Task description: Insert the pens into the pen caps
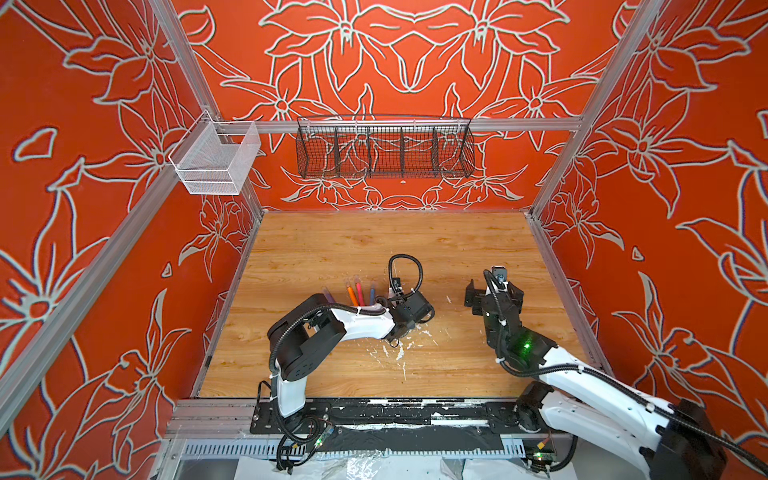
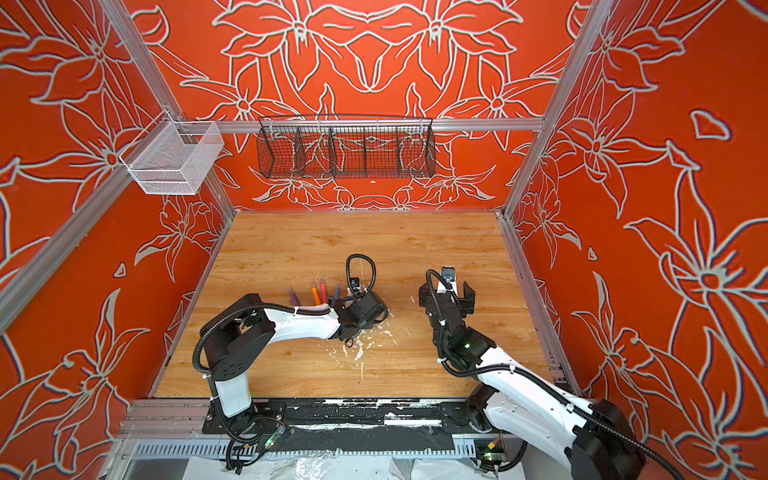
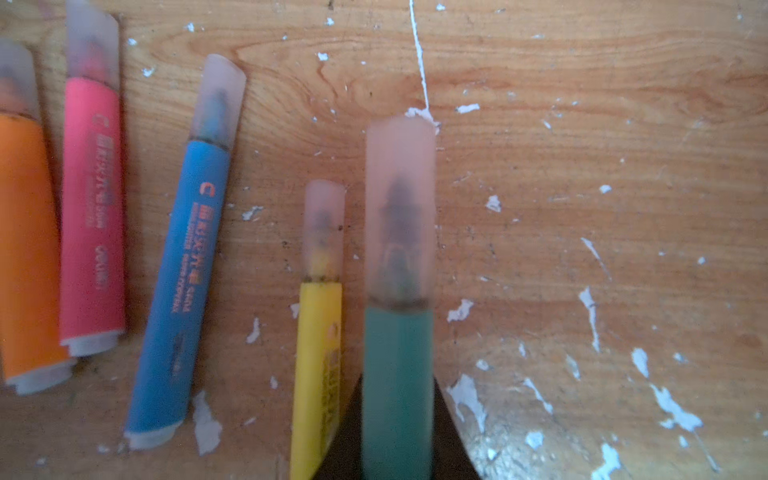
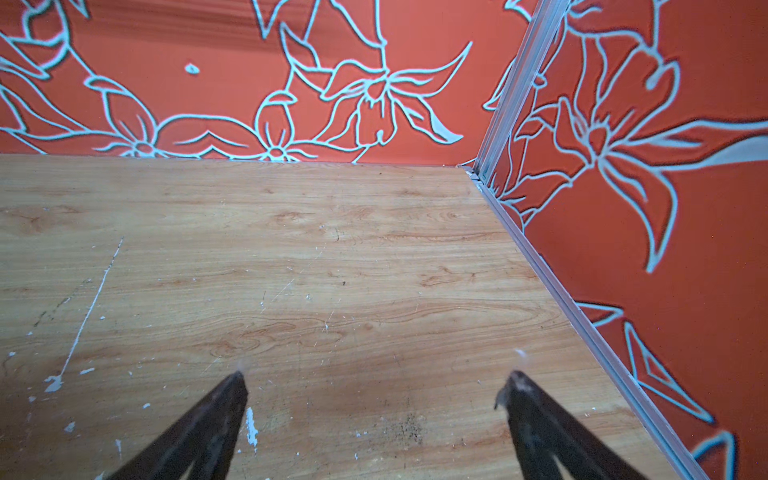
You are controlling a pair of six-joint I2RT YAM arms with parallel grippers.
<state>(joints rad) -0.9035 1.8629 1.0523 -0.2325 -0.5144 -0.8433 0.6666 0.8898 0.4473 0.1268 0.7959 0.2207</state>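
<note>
scuffed worktop (image 1: 374,241): we see left gripper (image 3: 397,384) clamped on the capped green pen (image 3: 397,340), likely to lay it by the yellow pen (image 3: 318,353); right gripper (image 4: 377,376) empty, jaws apart.

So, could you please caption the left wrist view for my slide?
Left gripper holds the capped green pen; yellow, blue, pink, orange pens lie capped alongside.

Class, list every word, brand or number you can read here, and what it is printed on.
"deli": on the pink pen, along the barrel.
Orange print on the blue pen: too blurred to read.
Orange print on the yellow pen: too blurred.
Nothing else legible.
</note>
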